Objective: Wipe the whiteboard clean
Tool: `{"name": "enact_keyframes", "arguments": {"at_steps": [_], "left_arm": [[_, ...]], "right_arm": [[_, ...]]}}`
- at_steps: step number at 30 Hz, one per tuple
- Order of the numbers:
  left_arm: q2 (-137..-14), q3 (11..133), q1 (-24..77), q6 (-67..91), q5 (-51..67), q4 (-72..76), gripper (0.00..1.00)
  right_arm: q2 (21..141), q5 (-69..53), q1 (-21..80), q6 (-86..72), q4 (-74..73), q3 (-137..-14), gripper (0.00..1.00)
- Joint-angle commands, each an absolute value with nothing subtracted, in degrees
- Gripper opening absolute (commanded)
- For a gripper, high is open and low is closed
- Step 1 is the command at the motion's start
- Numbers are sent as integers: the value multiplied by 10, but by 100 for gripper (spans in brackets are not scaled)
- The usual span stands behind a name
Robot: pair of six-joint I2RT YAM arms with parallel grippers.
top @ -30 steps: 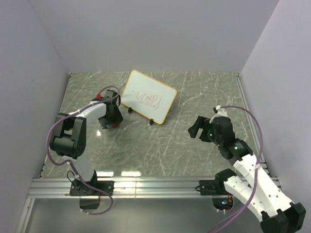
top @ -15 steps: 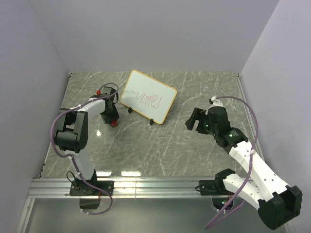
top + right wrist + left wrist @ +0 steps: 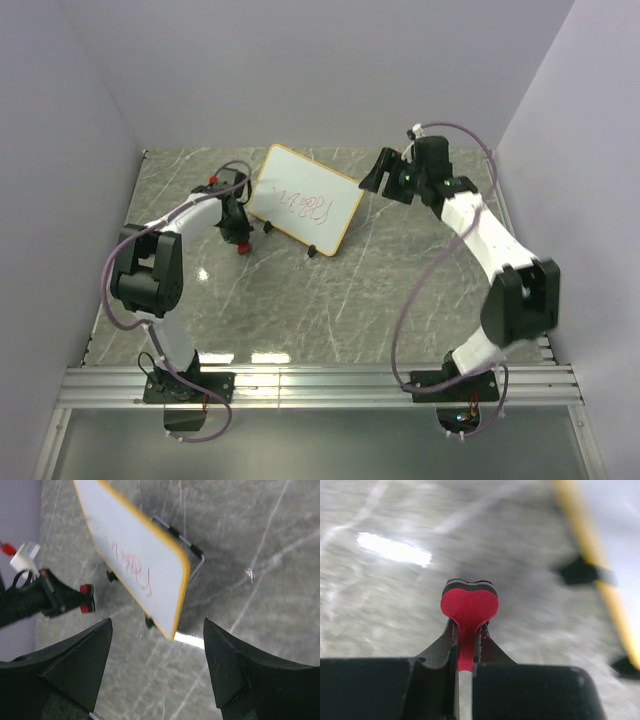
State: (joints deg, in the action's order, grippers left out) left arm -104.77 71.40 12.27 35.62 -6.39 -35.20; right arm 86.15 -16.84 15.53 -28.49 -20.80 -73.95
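The whiteboard (image 3: 305,208), white with a yellow-orange frame and red-purple scribbles, stands tilted on black feet at the back middle of the marble table. My left gripper (image 3: 239,238) is just left of its lower left corner, shut on a small red-and-black eraser (image 3: 469,602), which sticks out past the fingertips. The board's yellow edge (image 3: 590,545) runs down the right of the left wrist view. My right gripper (image 3: 380,172) hovers open by the board's upper right corner. In the right wrist view the whiteboard (image 3: 135,555) lies below its spread fingers (image 3: 100,645), apart from them.
Purple-grey walls close in the table on three sides. An aluminium rail (image 3: 320,380) runs along the near edge by the arm bases. A wire stand (image 3: 192,550) props the board from behind. Cables loop off both arms.
My left gripper has shut on the eraser and shifted slightly toward the board. The right arm has swung from the right middle of the table to the back, beside the board's upper right corner.
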Motion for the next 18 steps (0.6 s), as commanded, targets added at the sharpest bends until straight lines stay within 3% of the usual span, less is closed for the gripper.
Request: {"name": "enact_keyframes", "arguments": {"at_steps": [1, 8, 11, 18], "left_arm": [[-991, 800, 165, 381, -44, -401, 0], [-1005, 914, 269, 414, -40, -447, 0], [-1048, 968, 296, 417, -46, -469, 0], [-1141, 1096, 340, 418, -27, -474, 0]], "right_arm": [[953, -274, 117, -294, -190, -828, 79], [1104, -341, 117, -287, -198, -957, 72], [1117, -352, 120, -290, -188, -952, 71], [1117, -372, 136, -296, -161, -904, 54]]}}
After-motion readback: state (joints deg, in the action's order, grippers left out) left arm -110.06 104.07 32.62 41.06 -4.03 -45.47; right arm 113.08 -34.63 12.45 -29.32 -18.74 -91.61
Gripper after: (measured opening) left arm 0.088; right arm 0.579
